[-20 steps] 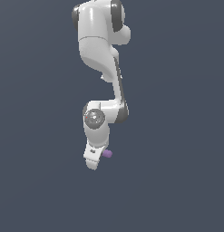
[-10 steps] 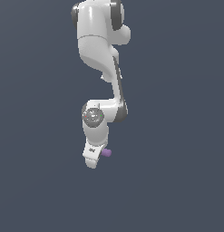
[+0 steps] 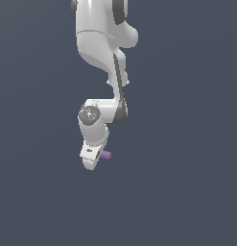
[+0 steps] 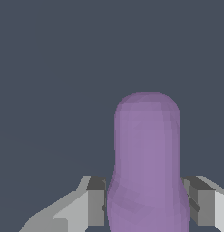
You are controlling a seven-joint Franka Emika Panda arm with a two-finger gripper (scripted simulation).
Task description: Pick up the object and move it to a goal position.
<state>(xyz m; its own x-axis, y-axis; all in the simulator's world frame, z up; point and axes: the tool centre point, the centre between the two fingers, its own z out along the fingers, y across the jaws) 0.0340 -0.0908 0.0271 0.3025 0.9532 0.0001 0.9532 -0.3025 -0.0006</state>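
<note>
End effector (image 4: 147, 206) clamped on purple rod (image 4: 147, 158), fingers (image 4: 96, 201) touching both its sides

Flat, even simulator light, soft sheen on the white arm (image 3: 98, 43), no cast shadows, uniform slate background, edges slightly soft (low-resolution render), purple rod (image 4: 147, 158) between the fingers (image 4: 96, 201) smoothly shaded, no glare.

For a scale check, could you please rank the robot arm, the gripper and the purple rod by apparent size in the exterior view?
1. Robot arm, by far the largest.
2. Gripper, much smaller.
3. Purple rod, smallest; only a short end shows beside the gripper, the rest hidden.
</note>
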